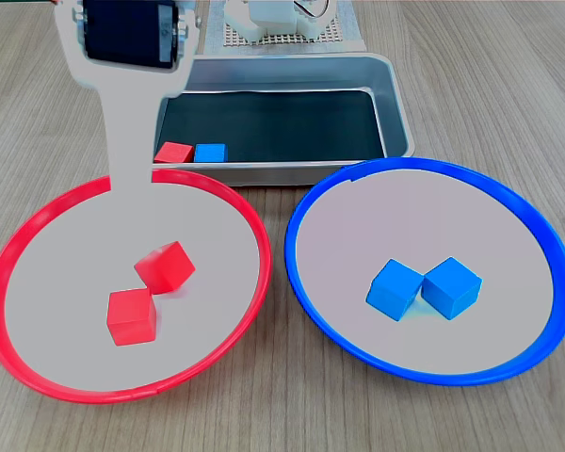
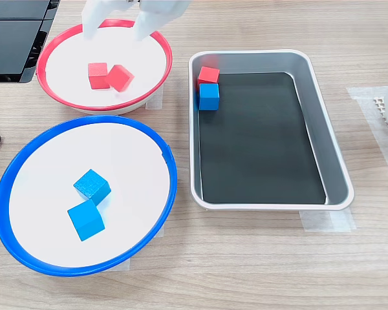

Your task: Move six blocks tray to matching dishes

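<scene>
Blocks: two red [image 1: 149,292] in red-rim dish [image 1: 19,235], two blue [image 1: 424,287] in blue-rim dish [image 1: 537,226], one red [image 2: 208,75] plus one blue [image 2: 209,96] touching in tray [image 2: 323,135] corner. Gripper [image 2: 116,29] hangs above red dish's far edge, fingers spread, holding nothing.

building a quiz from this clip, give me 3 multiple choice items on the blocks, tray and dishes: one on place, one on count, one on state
1. Where in the tray do the remaining blocks sit?
A. in one corner
B. in the middle
C. spread along opposite ends

2. How many blocks lie in the red-rimmed dish?
A. one
B. two
C. three

3. How do the two blocks in the blue-rimmed dish lie?
A. stacked
B. far apart
C. side by side, touching

Answers: 1 A, the red block and blue block share a corner. 2 B, two red cubes. 3 C, the blue cubes meet.
</scene>
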Available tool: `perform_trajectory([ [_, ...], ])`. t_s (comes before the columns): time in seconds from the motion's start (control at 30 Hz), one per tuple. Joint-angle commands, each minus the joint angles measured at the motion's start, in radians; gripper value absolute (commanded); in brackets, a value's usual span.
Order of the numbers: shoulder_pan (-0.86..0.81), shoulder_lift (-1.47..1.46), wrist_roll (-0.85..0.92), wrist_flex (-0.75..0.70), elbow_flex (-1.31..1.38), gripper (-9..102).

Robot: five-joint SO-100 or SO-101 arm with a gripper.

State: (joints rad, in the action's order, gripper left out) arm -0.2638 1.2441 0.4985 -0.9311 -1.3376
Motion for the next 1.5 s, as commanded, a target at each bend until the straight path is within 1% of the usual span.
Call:
perform_trajectory([
  [0.0, 0.006, 0.037, 0.109, -0.057, -0.009, 4],
  [0.03, 0.009, 0.063, 0.173, -0.161, -0.017, 1],
  [0.07, 0.011, 0.104, 0.249, -0.272, -0.049, 1],
  [0.13, 0.011, 0.172, 0.367, -0.397, -0.123, 1],
  [0.2, 0.011, 0.249, 0.471, -0.465, -0.227, 1],
  [0.3, 0.020, 0.316, 0.526, -0.500, -0.316, 5],
  [0.37, 0.035, 0.331, 0.531, -0.497, -0.350, 9],
  [0.47, 0.040, 0.308, 0.583, -0.483, -0.353, 9],
  [0.6, -0.003, 0.273, 0.807, -0.469, -0.336, 11],
  [0.67, -0.018, 0.264, 0.894, -0.437, -0.337, 13],
  [0.77, -0.023, 0.253, 0.986, -0.376, -0.345, 16],
  [0.87, -0.018, 0.244, 1.069, -0.341, -0.341, 17],
  [1.27, -0.031, 0.206, 1.246, -0.253, -0.342, 19],
  [1.47, -0.035, 0.181, 1.270, -0.193, -0.376, 19],
])
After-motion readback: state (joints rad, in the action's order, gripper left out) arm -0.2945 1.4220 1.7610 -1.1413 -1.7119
